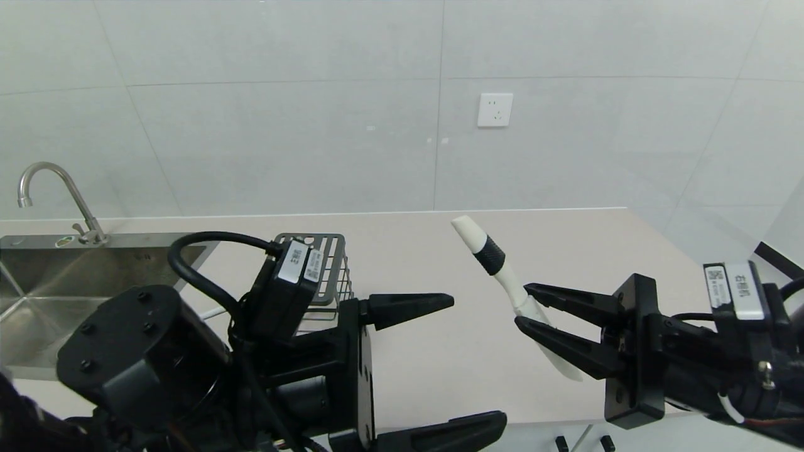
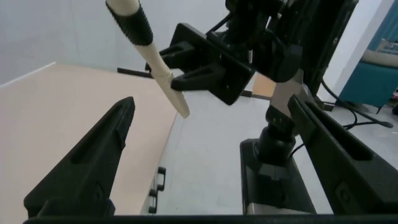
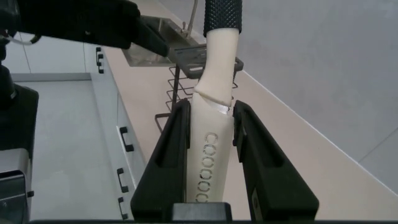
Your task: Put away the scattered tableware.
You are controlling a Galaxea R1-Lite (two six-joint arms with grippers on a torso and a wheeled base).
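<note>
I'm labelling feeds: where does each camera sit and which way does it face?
Head view: on the head, facing down over the counter; both arms show.
Left wrist view: on that wrist, past the open left claw toward the right claw.
Right wrist view: on that wrist, past the right claw, shut on the white utensil, toward the rack.
Shared: all show the utensil.

One utensil (image 1: pixel 496 263): cream-white, with a black ribbed band near the handle end and a row of small holes along the blade. It is hanging tilted above the counter (image 1: pixel 408 251), handle pointing up, blade sitting clamped in the right gripper (image 1: pixel 522 306).
</note>
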